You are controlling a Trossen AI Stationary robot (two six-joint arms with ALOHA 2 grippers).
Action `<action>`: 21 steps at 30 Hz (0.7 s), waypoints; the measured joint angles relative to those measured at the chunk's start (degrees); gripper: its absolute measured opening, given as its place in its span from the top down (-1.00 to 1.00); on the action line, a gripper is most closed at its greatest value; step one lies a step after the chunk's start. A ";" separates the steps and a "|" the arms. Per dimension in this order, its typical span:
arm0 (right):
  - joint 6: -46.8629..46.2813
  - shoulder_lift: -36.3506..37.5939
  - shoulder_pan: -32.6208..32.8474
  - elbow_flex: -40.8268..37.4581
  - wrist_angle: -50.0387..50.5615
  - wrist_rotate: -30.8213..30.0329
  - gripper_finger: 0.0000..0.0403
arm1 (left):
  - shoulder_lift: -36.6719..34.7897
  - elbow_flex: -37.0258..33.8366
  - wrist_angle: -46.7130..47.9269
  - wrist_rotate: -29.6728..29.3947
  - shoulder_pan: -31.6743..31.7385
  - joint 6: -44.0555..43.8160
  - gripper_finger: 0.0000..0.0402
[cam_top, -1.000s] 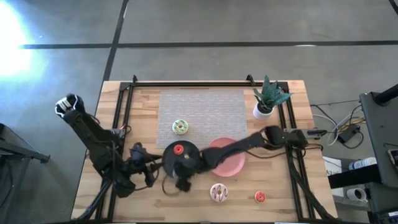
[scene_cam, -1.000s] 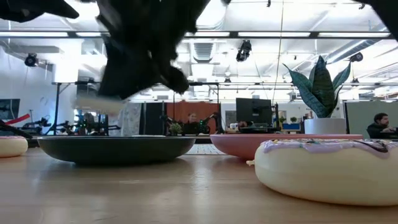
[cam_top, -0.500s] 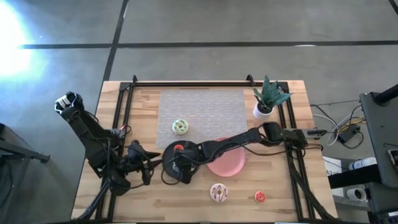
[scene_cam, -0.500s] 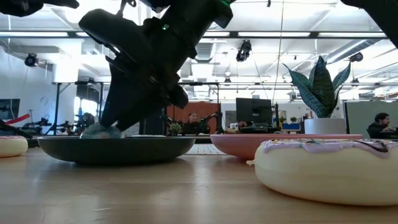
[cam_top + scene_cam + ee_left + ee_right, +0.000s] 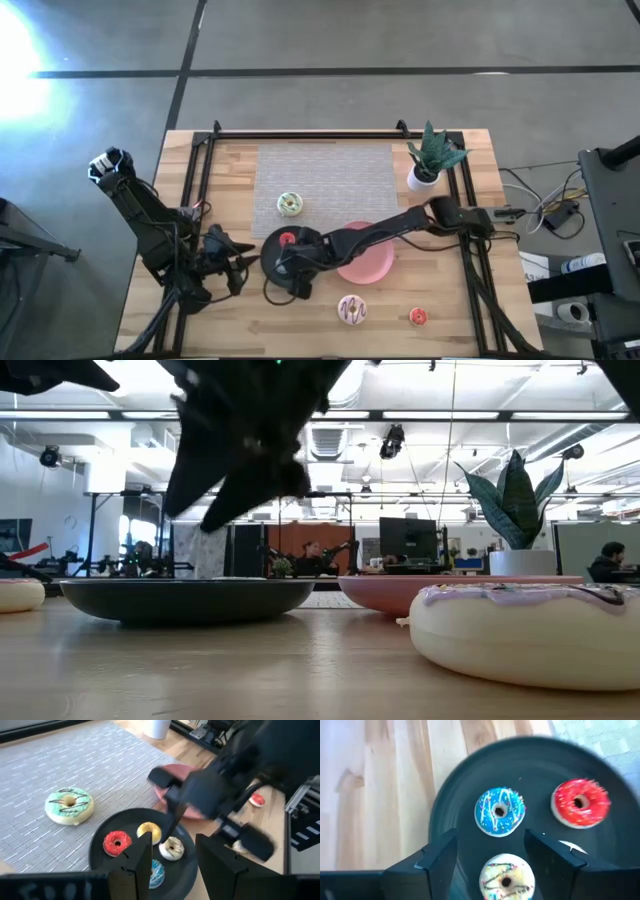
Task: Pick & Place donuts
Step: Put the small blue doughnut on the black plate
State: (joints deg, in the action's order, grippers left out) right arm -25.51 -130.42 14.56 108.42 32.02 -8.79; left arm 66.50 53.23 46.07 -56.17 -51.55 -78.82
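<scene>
Several donuts lie flat inside the black plate (image 5: 272,243): a red one (image 5: 580,802), a blue one (image 5: 500,811), a white sprinkled one (image 5: 506,878) and a yellow one (image 5: 149,831). My right gripper (image 5: 492,862) hovers open above this plate, its fingers standing over either side of the white donut without touching it. A green donut (image 5: 290,204) rests on the grey mat. A pink-white donut (image 5: 352,309) and a small red one (image 5: 419,317) lie on the wood near the front edge. My left gripper (image 5: 172,857) waits open left of the plate.
A pink plate (image 5: 370,262) sits right of the black one, under my right arm. A potted plant (image 5: 430,160) stands at the far right. The grey mat (image 5: 330,175) covers the far middle. Black rails (image 5: 195,180) run along the table's sides.
My right gripper has come down to the black plate with a pale donut, opened and let it go there. It has then risen a little. The donut now lies on the plate.
</scene>
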 joint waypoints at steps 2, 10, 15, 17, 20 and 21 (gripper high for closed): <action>0.05 0.81 0.32 0.04 0.23 -0.67 -0.08 | 0.03 -0.01 1.43 0.50 0.00 -0.54 0.37; -1.55 2.37 1.76 -0.02 2.06 -2.72 0.05 | 2.53 -5.63 -1.27 5.72 0.81 -6.19 0.38; -7.61 6.43 4.90 0.04 8.97 -10.35 0.17 | 5.96 -10.58 -13.95 15.83 6.79 4.48 0.47; -10.80 7.59 6.08 0.04 12.63 -12.99 0.21 | 7.09 -11.79 -16.92 18.84 10.65 6.71 0.60; -15.01 9.26 7.87 0.04 16.46 -15.30 0.27 | 8.22 -12.32 -18.54 22.85 16.24 10.20 0.86; -16.19 9.49 8.38 0.04 17.26 -15.74 0.28 | 8.45 -12.34 -18.48 24.34 17.86 11.11 0.93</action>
State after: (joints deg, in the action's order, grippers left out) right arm -41.71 -120.94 22.94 108.47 49.29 -24.53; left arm 74.95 40.89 27.59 -31.83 -33.69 -67.71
